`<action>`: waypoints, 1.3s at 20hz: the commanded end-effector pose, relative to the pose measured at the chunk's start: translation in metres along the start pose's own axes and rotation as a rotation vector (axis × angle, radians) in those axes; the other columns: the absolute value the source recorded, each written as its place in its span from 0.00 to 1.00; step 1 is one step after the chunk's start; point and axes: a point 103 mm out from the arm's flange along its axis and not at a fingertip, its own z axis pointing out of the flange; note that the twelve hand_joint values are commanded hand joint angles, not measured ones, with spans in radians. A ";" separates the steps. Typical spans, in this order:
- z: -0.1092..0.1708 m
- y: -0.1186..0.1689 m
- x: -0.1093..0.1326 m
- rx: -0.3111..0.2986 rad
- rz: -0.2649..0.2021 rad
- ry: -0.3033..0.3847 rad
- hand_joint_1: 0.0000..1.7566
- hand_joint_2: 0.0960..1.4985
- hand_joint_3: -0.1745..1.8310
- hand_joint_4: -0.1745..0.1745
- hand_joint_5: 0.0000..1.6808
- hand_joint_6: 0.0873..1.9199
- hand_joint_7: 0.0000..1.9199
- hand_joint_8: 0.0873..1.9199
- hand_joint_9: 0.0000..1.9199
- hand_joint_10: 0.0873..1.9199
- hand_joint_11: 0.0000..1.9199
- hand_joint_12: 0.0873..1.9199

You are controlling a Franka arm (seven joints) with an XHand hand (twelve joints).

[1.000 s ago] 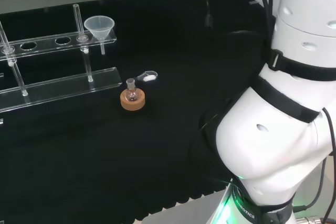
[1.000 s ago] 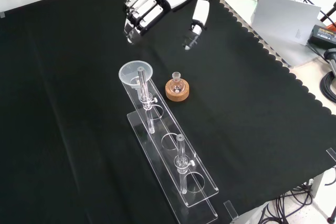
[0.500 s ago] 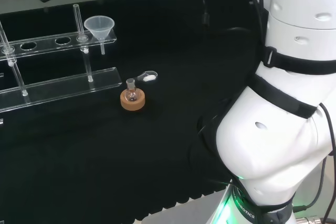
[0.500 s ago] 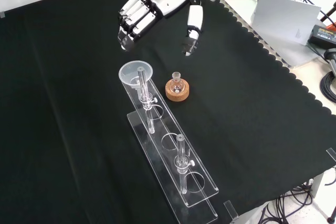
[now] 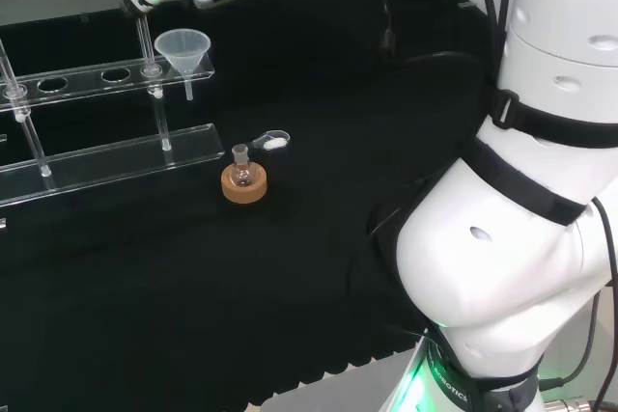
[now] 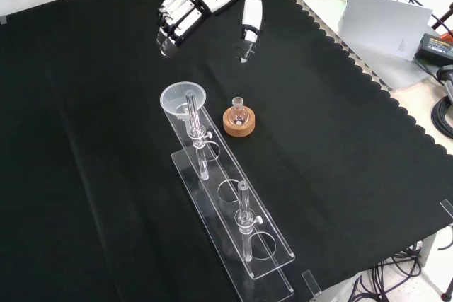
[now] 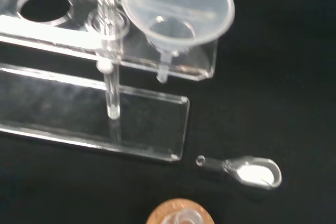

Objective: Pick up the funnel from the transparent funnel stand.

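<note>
In the end hole of the stand (image 6: 233, 210), I see the funnel (image 6: 182, 97) seated, its stem hanging through. Just beside it, a small flask (image 6: 238, 110) sits on a cork ring (image 6: 239, 123), with a spoon (image 7: 247, 170) of white powder nearby. My hand (image 6: 205, 1) hovers above the surface (image 6: 340, 146), fingers spread wide, holding nothing.
</note>
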 end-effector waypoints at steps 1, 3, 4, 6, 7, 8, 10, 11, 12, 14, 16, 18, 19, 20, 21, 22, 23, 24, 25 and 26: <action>0.014 0.006 -0.011 0.010 -0.006 0.026 0.16 0.51 0.16 0.46 0.04 0.00 0.00 0.21 0.06 0.39 0.08 0.78; 0.017 0.009 -0.008 0.010 -0.011 0.027 0.16 0.50 0.16 0.46 0.03 0.00 0.00 0.17 0.05 0.39 0.08 0.78; 0.018 0.011 -0.007 0.010 -0.013 0.024 0.16 0.50 0.16 0.46 0.02 0.00 0.00 0.17 0.04 0.39 0.08 0.78; 0.021 0.016 -0.005 0.020 -0.015 0.017 0.16 0.50 0.16 0.45 0.02 0.00 0.00 0.18 0.04 0.39 0.07 0.78; 0.023 0.019 -0.005 0.026 -0.017 0.017 0.16 0.50 0.16 0.44 0.02 0.00 0.00 0.19 0.05 0.40 0.07 0.79; 0.025 0.021 -0.006 0.031 -0.018 0.016 0.16 0.50 0.16 0.44 0.02 0.00 0.00 0.19 0.05 0.40 0.07 0.79; 0.029 0.027 -0.008 0.046 -0.019 0.016 0.17 0.50 0.15 0.43 0.02 0.00 0.00 0.20 0.06 0.40 0.07 0.79; 0.032 0.029 -0.009 0.053 -0.020 0.016 0.17 0.50 0.15 0.43 0.02 0.00 0.00 0.20 0.06 0.40 0.07 0.79; 0.034 0.032 -0.010 0.062 -0.022 0.014 0.17 0.50 0.15 0.43 0.02 0.00 0.00 0.20 0.06 0.40 0.08 0.79; 0.040 0.038 -0.011 0.085 -0.024 0.010 0.18 0.50 0.15 0.43 0.02 0.00 0.00 0.20 0.06 0.40 0.08 0.79; 0.046 0.043 -0.012 0.097 -0.027 0.009 0.19 0.50 0.15 0.43 0.01 0.00 0.00 0.20 0.06 0.40 0.07 0.78; 0.053 0.048 -0.013 0.105 -0.029 0.013 0.19 0.50 0.15 0.43 0.01 0.00 0.00 0.20 0.04 0.40 0.06 0.78; 0.056 0.050 -0.013 0.110 -0.031 0.017 0.20 0.50 0.15 0.43 0.01 0.00 0.00 0.20 0.04 0.40 0.06 0.78; 0.058 0.052 -0.013 0.115 -0.032 0.018 0.20 0.50 0.15 0.43 0.01 0.00 0.00 0.20 0.04 0.40 0.06 0.78; 0.061 0.055 -0.013 0.120 -0.034 0.017 0.20 0.50 0.15 0.43 0.01 0.00 0.00 0.19 0.04 0.40 0.06 0.78; 0.063 0.057 -0.012 0.125 -0.034 0.015 0.21 0.50 0.15 0.43 0.01 0.00 0.00 0.19 0.04 0.40 0.06 0.78; 0.065 0.059 -0.011 0.128 -0.036 0.014 0.22 0.51 0.15 0.43 0.01 0.00 0.00 0.19 0.04 0.40 0.06 0.78; 0.066 0.061 -0.010 0.132 -0.037 0.012 0.22 0.51 0.15 0.43 0.01 0.00 0.00 0.19 0.04 0.40 0.06 0.78; 0.066 0.064 -0.009 0.141 -0.038 0.011 0.23 0.51 0.15 0.43 0.01 0.00 0.00 0.19 0.03 0.40 0.06 0.78; 0.066 0.066 -0.007 0.148 -0.039 0.010 0.23 0.51 0.15 0.44 0.01 0.00 0.00 0.17 0.03 0.40 0.06 0.78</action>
